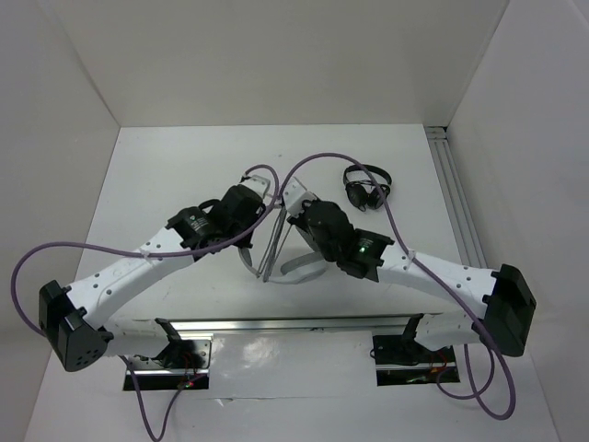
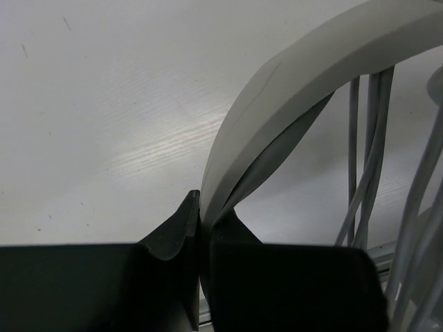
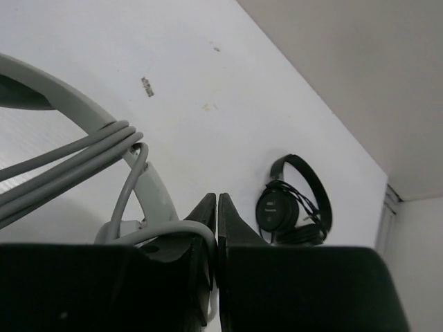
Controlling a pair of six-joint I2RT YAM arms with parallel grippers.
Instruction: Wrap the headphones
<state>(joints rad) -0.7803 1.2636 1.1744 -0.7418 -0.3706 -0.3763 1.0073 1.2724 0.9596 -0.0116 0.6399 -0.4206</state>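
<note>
Left claw (image 2: 201, 211) grips headphones (image 2: 291, 83) over white table (image 1: 184, 166) between white walls (image 1: 276, 55).

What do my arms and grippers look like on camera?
Both the left arm and right arm have white links, black joints and looping purple cables. A green light glows on the right wrist. The left gripper and right gripper have black tapered fingers.
</note>
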